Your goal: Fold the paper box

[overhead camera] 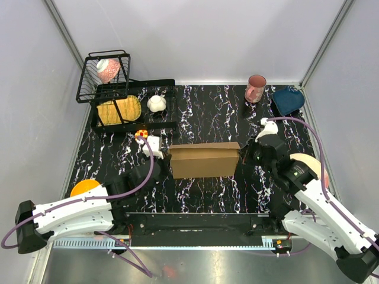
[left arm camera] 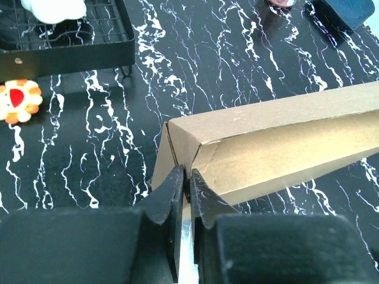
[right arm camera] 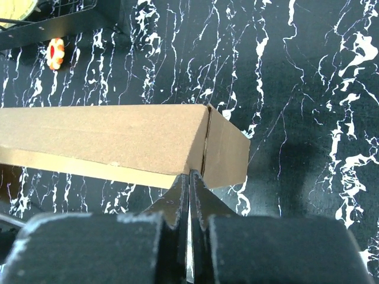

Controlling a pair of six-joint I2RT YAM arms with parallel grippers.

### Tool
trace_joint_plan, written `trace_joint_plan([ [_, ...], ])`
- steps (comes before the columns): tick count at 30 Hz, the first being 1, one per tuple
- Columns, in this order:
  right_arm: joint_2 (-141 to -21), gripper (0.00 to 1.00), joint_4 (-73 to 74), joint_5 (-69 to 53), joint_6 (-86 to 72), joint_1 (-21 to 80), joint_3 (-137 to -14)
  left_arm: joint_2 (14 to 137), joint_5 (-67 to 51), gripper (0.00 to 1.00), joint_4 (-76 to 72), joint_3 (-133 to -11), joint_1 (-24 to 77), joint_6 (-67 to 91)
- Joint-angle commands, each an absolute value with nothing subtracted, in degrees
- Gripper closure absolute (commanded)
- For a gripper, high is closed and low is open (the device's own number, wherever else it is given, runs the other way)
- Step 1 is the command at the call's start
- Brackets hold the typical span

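Black stone with white streaks covers our worktop (overhead camera: 207, 112), and plain white walls stand around it. Our paper box (overhead camera: 204, 160) is held up above the middle of it, long and brown, just in front of our two arms. It already looks like a box and not like a flat sheet. At its left end we can see a flap turned inward, so we think the ends are the part not yet done.

Our left gripper (left arm camera: 186, 173) is at the near left corner of the box. Its fingers are almost together, with only a thin slit between them. The tips touch the card, but we cannot tell if a thin edge is pinched in the slit. Our right gripper (right arm camera: 189, 175) is at the near right corner. Its fingers are pressed together, and the tips meet the box at the fold line.

What could go wrong? If one arm pushes harder than the other, the box may turn or slide away from us. It is light, and only our grippers hold it up. If we press too hard on a corner, the card may dent or bend in the wrong place. A flap that is not tucked in may spring back out. A big shove could also send the box toward the black rack (overhead camera: 167, 83), the pink cup (overhead camera: 256, 89) or the blue bowl (overhead camera: 288, 99) at the back.
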State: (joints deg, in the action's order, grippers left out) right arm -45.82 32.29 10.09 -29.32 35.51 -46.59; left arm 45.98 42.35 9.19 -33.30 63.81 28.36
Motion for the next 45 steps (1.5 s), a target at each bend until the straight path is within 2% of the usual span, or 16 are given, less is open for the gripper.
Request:
trace_joint_plan([
  [1,-51.1,1.0,39.5,11.4,-32.7,35.8,-44.9,44.7,40.3,0.82,15.4,-32.4,64.3,29.7],
  [3,-51.8,1.0,39.5,11.2,-33.2,35.9,-44.7,43.9,40.3,0.71,16.1,-32.9,64.3,29.9],
  [6,-51.1,1.0,39.2,11.7,-33.5,35.9,-44.0,41.8,40.3,0.63,17.0,-33.3,64.3,29.8],
  [18,-51.0,1.0,40.1,12.0,-33.1,35.9,-46.1,30.9,40.7,0.54,16.1,-33.3,64.3,29.0],
  [22,-51.1,1.0,40.3,12.0,-32.9,35.8,-46.5,31.1,40.1,0.54,12.7,-33.6,64.3,26.7],
  [32,-52.1,1.0,39.2,10.4,-33.1,35.9,-46.4,40.8,37.9,0.56,11.4,-36.3,64.3,25.1],
  [45,-51.9,1.0,38.8,9.5,-33.3,35.9,-46.1,41.8,40.7,0.65,9.8,-37.9,64.0,22.7],
])
